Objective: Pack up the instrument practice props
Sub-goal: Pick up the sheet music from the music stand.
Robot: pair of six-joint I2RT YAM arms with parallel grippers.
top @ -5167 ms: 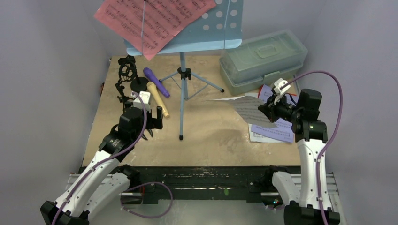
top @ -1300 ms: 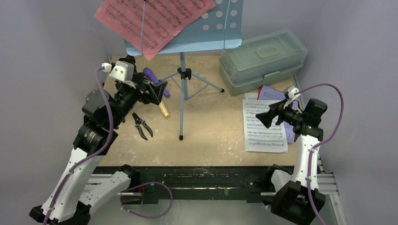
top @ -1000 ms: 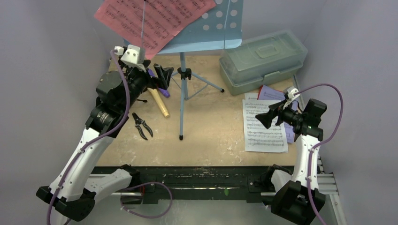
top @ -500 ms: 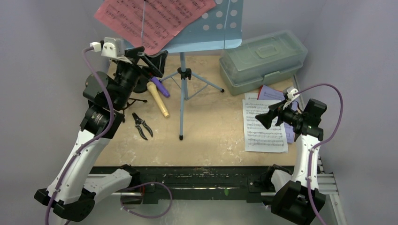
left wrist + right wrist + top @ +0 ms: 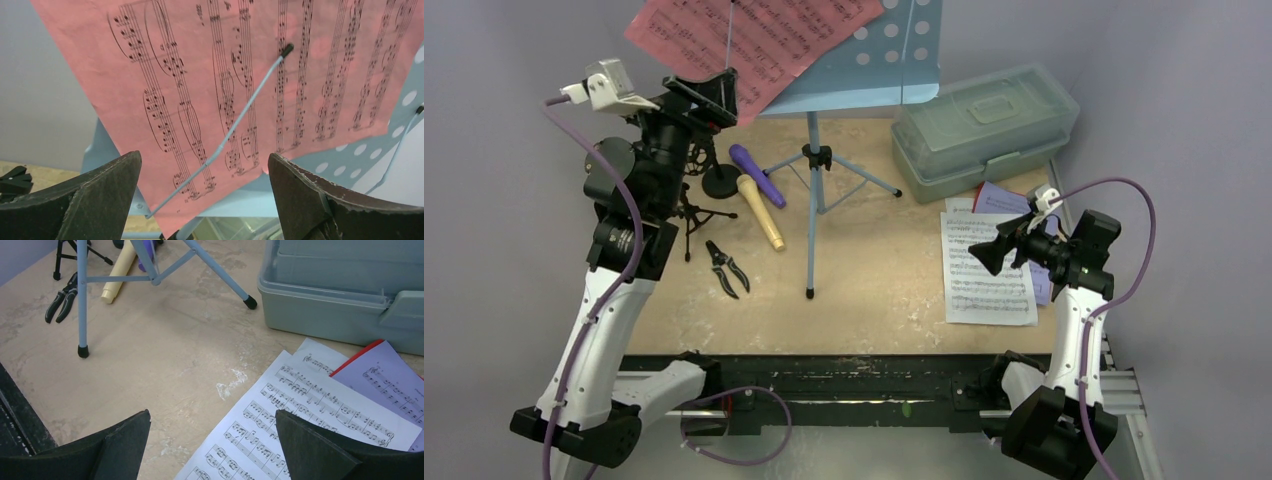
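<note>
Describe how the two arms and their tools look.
The left arm and right arm have white lower links and black joints. A purple cable loops along each to a white wrist camera. The left tool and right tool each have two broad matte-black wedge fingers.

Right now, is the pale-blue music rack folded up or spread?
Spread. The music rack stands upright on three splayed legs, and its perforated desk is open, with the pink page lying against it.

Purple microphone 1, tan microphone 1; mic holders 2; music rack 1; pliers 1; lidded box 1; sheet-music pages 3, possibly a fourth beneath.
</note>
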